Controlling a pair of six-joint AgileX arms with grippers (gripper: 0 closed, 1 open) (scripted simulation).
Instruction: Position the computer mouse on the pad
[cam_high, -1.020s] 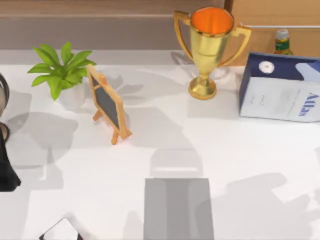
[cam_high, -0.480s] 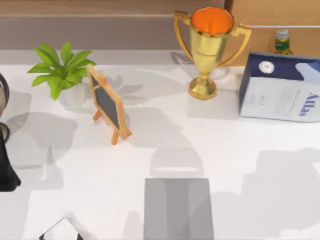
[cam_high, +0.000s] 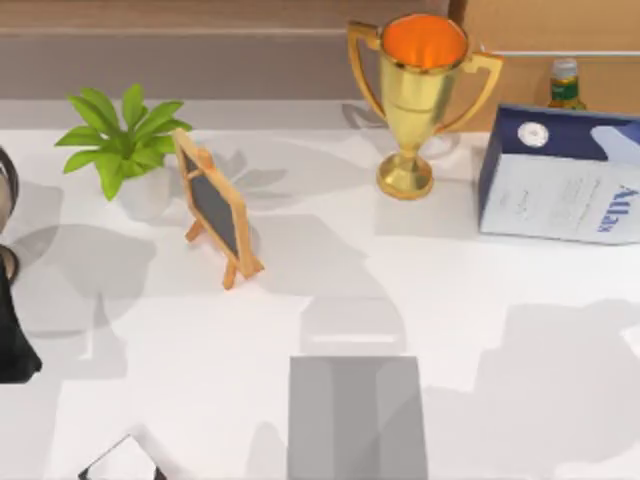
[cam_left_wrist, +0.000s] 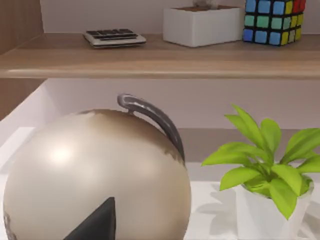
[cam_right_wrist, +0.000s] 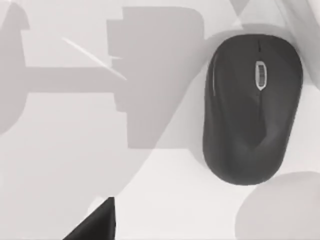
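The grey pad (cam_high: 356, 418) lies flat at the table's front edge, near the middle, with nothing on it. A black computer mouse (cam_right_wrist: 252, 107) with a grey scroll wheel rests on the white table in the right wrist view, directly below that camera. A dark part of my right gripper (cam_right_wrist: 95, 224) shows at that view's edge, apart from the mouse. My left arm (cam_high: 12, 340) is parked at the table's left edge, its wrist camera facing a beige globe (cam_left_wrist: 95, 175).
A gold trophy (cam_high: 420, 95) stands at the back, a blue and white box (cam_high: 560, 185) and a bottle (cam_high: 565, 82) at the back right. A chalkboard easel (cam_high: 215, 205) and a potted plant (cam_high: 122, 135) stand at the back left.
The broad shadow on the table's right side has shifted to the right and changed shape. The objects and the left arm have not moved.
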